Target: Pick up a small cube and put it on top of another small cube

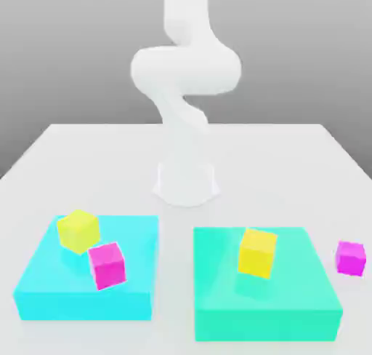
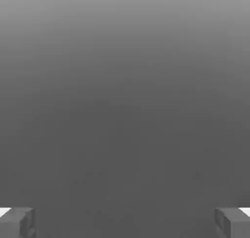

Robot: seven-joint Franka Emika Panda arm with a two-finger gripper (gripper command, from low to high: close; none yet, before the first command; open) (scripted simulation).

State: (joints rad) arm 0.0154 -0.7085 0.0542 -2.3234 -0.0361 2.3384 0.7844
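One small magenta cube (image 1: 107, 265) rests on the flat cyan block (image 1: 51, 288) at the exterior view's left, just in front of a yellow cube (image 1: 78, 230). A second small magenta cube (image 1: 351, 258) sits on the white table at the exterior view's right, beside the green block (image 1: 305, 295). In the hand view my gripper (image 2: 125, 223) is open, its two grey fingertips (image 2: 17, 222) far apart with nothing between them, facing plain grey background. The white arm (image 1: 185, 70) rises from its base at the table's middle.
Another yellow cube (image 1: 258, 252) stands on the green block. The arm's round base (image 1: 186, 182) sits at the table's middle, behind the two blocks. The white table (image 1: 87, 164) has bare surface around the base and between the blocks.
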